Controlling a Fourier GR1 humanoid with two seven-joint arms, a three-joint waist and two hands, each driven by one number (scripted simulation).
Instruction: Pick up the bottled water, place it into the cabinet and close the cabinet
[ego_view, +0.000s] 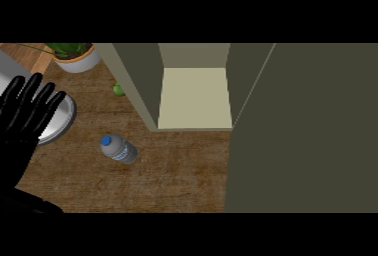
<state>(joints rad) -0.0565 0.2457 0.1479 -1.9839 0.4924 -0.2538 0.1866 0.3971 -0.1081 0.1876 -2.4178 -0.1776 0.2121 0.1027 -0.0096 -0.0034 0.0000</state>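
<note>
A small water bottle with a blue cap stands on the wooden counter, a little in front of the cabinet's left corner. The olive cabinet stands open, showing a pale shelf inside. Its door swings out toward me and fills the right side of the view. My left hand rests at the left edge, fingers straight and pointing up, well to the left of the bottle and apart from it. My right hand does not show.
A metal bowl or pan lies partly behind my left hand. A potted plant stands at the back left. A small green object peeks out beside the cabinet's left wall.
</note>
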